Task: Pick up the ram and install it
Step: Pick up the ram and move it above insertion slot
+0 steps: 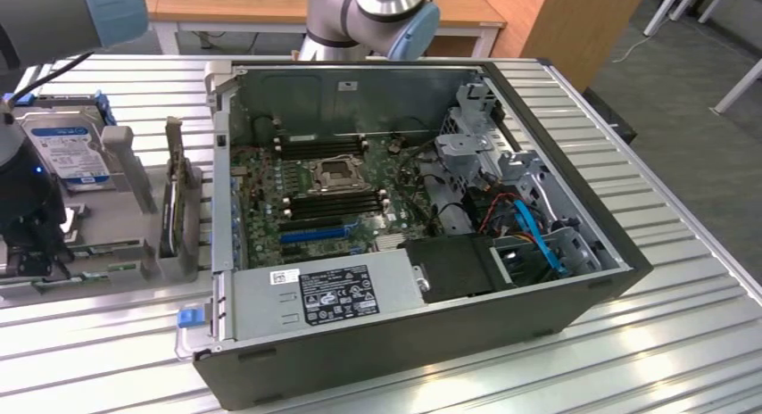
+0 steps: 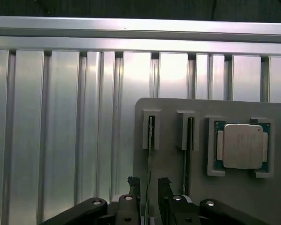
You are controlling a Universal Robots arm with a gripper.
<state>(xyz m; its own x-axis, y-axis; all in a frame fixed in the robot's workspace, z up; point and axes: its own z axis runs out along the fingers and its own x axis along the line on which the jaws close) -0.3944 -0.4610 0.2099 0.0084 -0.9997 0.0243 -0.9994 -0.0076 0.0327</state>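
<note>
Slatted aluminium table (image 1: 666, 343), one, carrying everything.

One open computer case (image 1: 476, 343), lying on its side, interior facing up. Inside it:
- one power supply (image 1: 327, 293) with a white-and-black label, at the near edge
- one green motherboard (image 1: 268, 191) with one empty processor socket (image 1: 334, 173) in the middle
- black memory slots in two groups, one either side of the socket (exact number per group cannot be told)
- one blue expansion slot (image 1: 316, 231) beside the nearer group

One robot arm (image 1: 369, 12), its joints visible behind the case and at the exterior view's left.

One grey parts holder (image 2: 168, 108) on the table, at the exterior view's left of the case. One hard drive (image 1: 66, 151) stands at its far end.

On the holder in the wrist view:
- one square silver-lidded processor (image 2: 242, 146) in a recess
- two thin sticks on edge, each in its own slot, side by side

The ram (image 2: 150, 136) is the stick farther from the processor; the second stick (image 2: 190, 133) sits between the two.

Gripper (image 2: 148, 179): jaws part open, one of the two fingers (image 2: 165, 190) on each side of the ram. There is a gap on both sides and nothing is clamped. The ram sits in its holder slot.
</note>
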